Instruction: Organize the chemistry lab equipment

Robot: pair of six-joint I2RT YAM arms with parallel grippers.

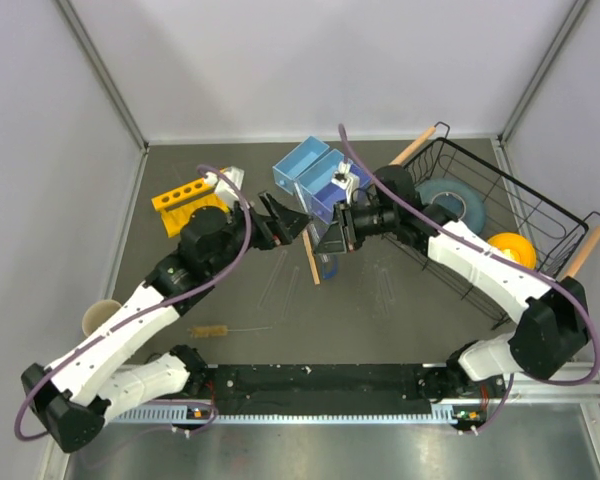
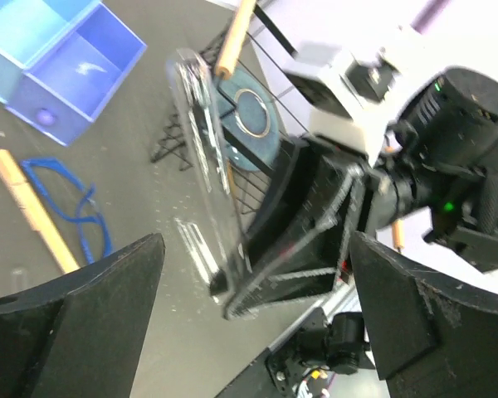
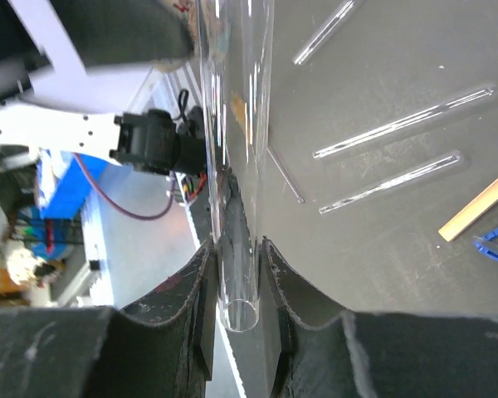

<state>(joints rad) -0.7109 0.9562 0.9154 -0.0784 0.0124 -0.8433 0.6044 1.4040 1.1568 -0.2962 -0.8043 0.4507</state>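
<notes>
My right gripper (image 3: 236,249) is shut on a clear glass tube (image 3: 236,166), its open mouth toward the wrist camera. The left wrist view shows the same tube (image 2: 201,133) sticking up from the right gripper's black fingers (image 2: 303,215). My left gripper (image 2: 257,249) stands open, its jaws wide on either side of that tube and touching nothing. The two grippers meet above the table's middle (image 1: 315,225). Five more glass tubes (image 3: 398,124) lie on the table. A flat wooden stick (image 1: 310,262) lies beside blue-framed safety glasses (image 2: 66,207). The bristle brush (image 1: 220,328) lies near the front.
A yellow tube rack (image 1: 185,200) stands back left, blue boxes (image 1: 310,172) at the back centre. A black wire basket (image 1: 500,205) at the right holds a grey-blue plate (image 1: 450,200) and a yellow bowl (image 1: 510,248). A cup (image 1: 102,318) sits at the left edge.
</notes>
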